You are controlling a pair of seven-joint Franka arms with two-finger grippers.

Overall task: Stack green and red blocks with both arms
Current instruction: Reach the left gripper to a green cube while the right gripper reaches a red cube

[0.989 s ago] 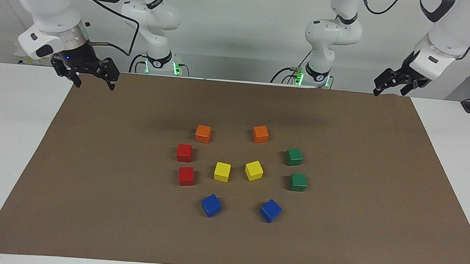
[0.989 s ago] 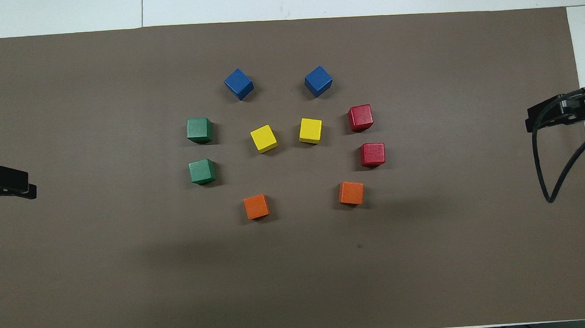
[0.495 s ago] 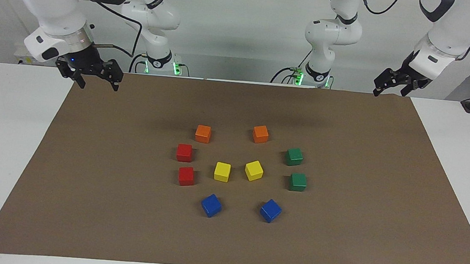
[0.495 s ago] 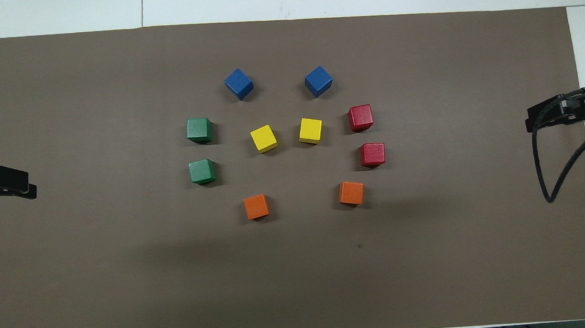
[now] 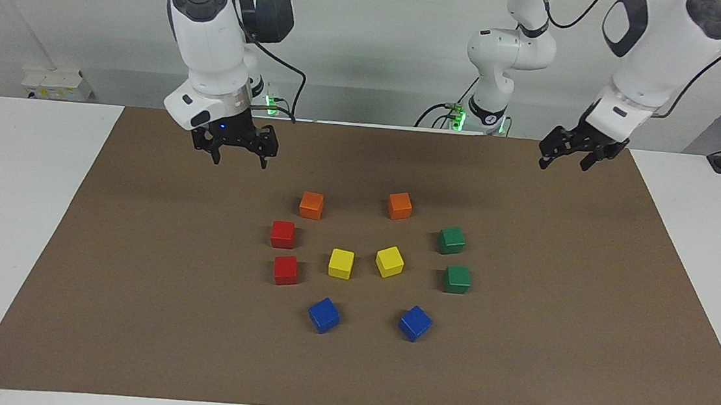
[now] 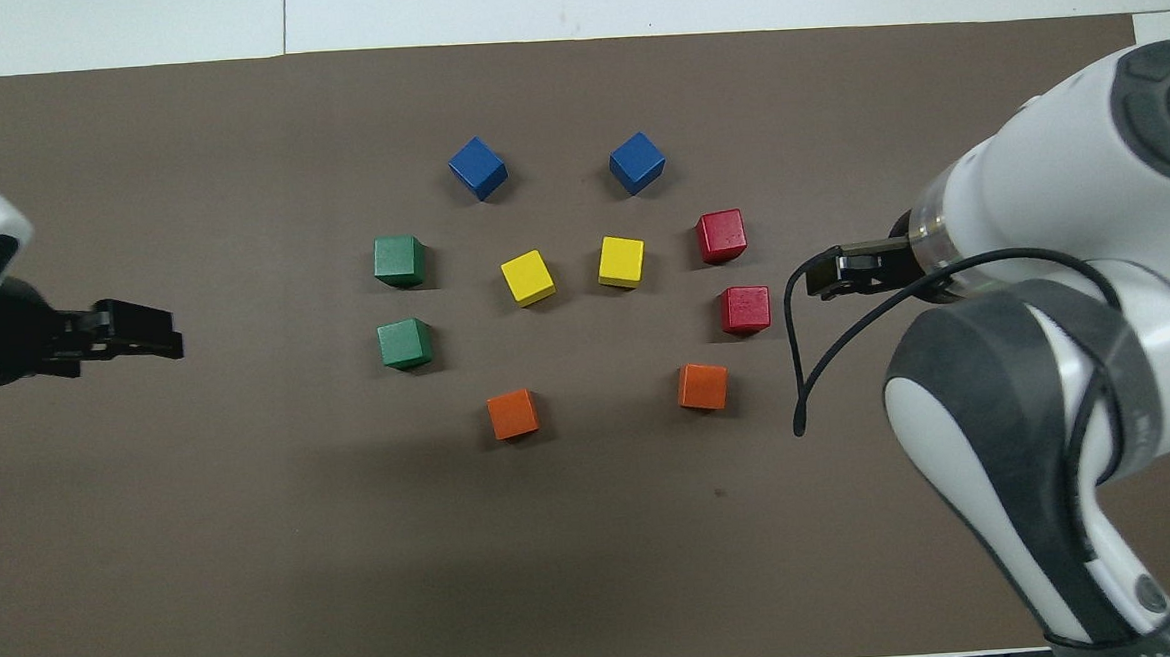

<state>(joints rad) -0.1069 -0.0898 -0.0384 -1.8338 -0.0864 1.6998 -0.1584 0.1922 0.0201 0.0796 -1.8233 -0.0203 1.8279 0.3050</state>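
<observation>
I work in a robotics lab: bare white walls, brown mat point(image 5: 129, 313) on white tabletop point(image 5: 7, 211), cabled arm bases.

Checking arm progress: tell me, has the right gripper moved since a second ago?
Yes. The right gripper has swung from the mat's edge toward the red blocks.

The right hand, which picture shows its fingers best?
The facing view: the right hand hangs side-on over the brown mat, both fingers spread apart. In the overhead view it is a dark sliver poking out beside the red blocks.
</observation>
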